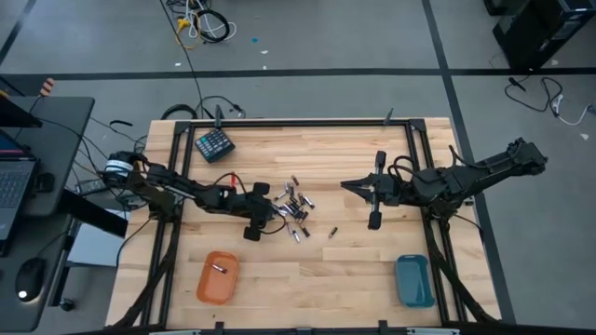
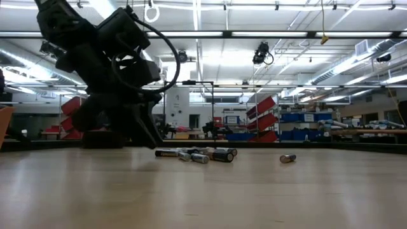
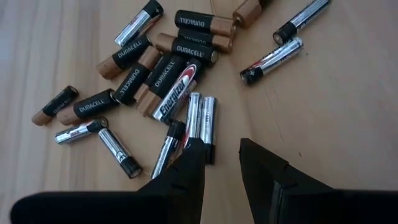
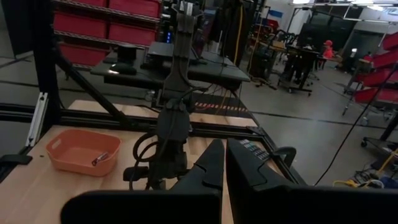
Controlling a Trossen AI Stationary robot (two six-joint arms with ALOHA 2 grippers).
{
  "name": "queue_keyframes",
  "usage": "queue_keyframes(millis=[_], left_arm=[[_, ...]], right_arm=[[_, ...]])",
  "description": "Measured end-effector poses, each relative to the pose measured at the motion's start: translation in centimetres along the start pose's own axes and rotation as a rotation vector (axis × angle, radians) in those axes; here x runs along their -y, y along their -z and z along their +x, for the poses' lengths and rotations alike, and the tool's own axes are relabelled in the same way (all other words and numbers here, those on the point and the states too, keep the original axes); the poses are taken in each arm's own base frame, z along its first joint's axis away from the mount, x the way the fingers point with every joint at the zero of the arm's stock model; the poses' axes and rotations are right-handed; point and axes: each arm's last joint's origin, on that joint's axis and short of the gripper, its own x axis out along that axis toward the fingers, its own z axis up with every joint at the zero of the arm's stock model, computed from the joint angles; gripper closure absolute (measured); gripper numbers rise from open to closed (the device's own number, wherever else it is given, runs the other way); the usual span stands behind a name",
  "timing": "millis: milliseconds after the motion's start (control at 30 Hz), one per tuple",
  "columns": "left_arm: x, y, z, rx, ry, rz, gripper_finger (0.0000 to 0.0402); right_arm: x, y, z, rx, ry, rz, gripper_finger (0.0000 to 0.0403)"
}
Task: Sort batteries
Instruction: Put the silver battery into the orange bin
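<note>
Batteries (image 1: 293,207) lay heaped at mid-table in the high view, one stray cell (image 1: 331,231) just right of the heap. Left gripper (image 1: 264,210) hovered at the heap's left edge; right gripper (image 1: 351,186) waited well right of it. Orange tray (image 1: 217,278) near left held one cell (image 1: 219,268); blue tray (image 1: 413,280) near right looked bare.

Low view: heap (image 2: 197,154) flat on the table, left arm just above.

Left wrist view: fingers (image 3: 186,174) parted, holding nothing, tips just over slim silver cells (image 3: 200,118) at the heap's edge. Best centred over one cell alone, crosswise to its length, then lowered and closed.

Right wrist view: right gripper (image 4: 224,163) clenched, nothing between the fingers.
</note>
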Motion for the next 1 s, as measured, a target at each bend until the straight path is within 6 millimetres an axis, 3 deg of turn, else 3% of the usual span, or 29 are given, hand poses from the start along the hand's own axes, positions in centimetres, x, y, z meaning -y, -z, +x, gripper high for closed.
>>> queue_keyframes(millis=[833, 1000], left_arm=[[0.4, 0.6, 1.7, 0.013, 0.006, -0.019, 0.0302], [0.4, 0.7, 1.7, 0.005, 0.005, -0.051, 0.0321]], right_arm=[[0.0, 0.1, 0.0, -0.004, -0.001, 0.0, 0.0396], [0.0, 0.1, 0.0, -0.006, -0.001, -0.001, 0.0396]])
